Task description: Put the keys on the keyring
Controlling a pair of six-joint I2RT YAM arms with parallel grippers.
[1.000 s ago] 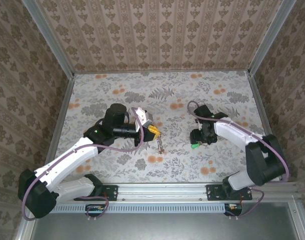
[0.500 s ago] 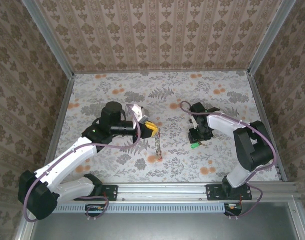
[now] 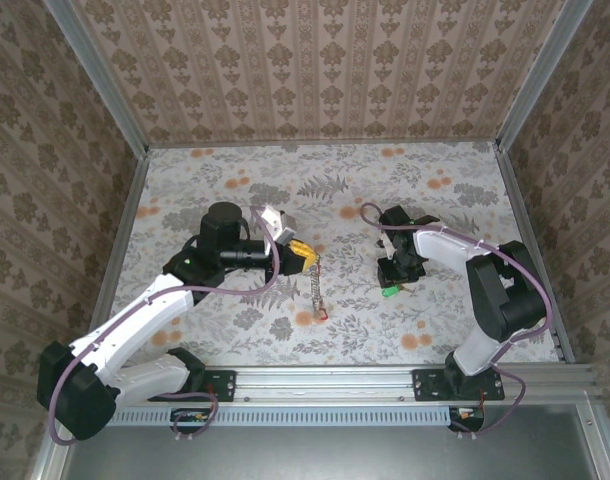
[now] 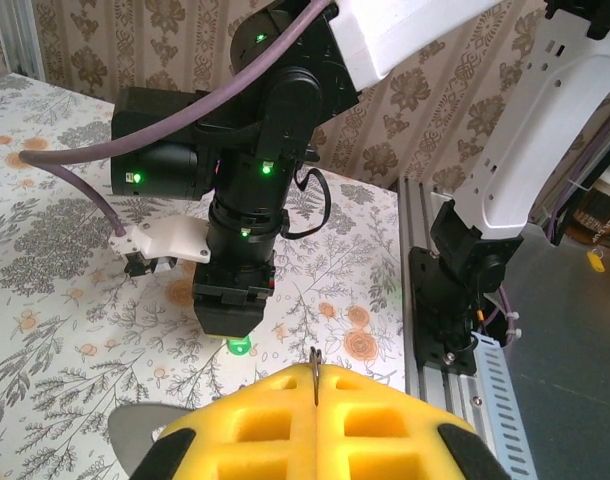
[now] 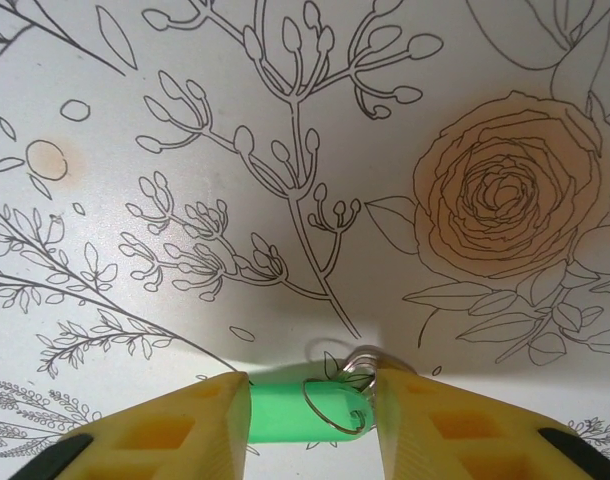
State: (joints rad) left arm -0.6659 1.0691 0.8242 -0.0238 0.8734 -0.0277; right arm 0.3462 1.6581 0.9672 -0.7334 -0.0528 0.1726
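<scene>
Right gripper (image 5: 310,425) straddles the green key (image 5: 290,415) on the table (image 5: 135,120), pads at its 9 and 3 o'clock; whether it grips, I cannot tell. Left gripper (image 4: 315,395), clamped tight, pinches the keyring (image 3: 316,285), which trails toward 6 o'clock with a red key (image 3: 323,315) seemingly already on. The green one is still unthreaded.

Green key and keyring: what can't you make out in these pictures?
Right wrist view: the green key is partly hidden by the left finger pad; whether the right gripper pinches it yet is unclear.
Left wrist view: the left gripper's pads hide most of the keyring.
</scene>
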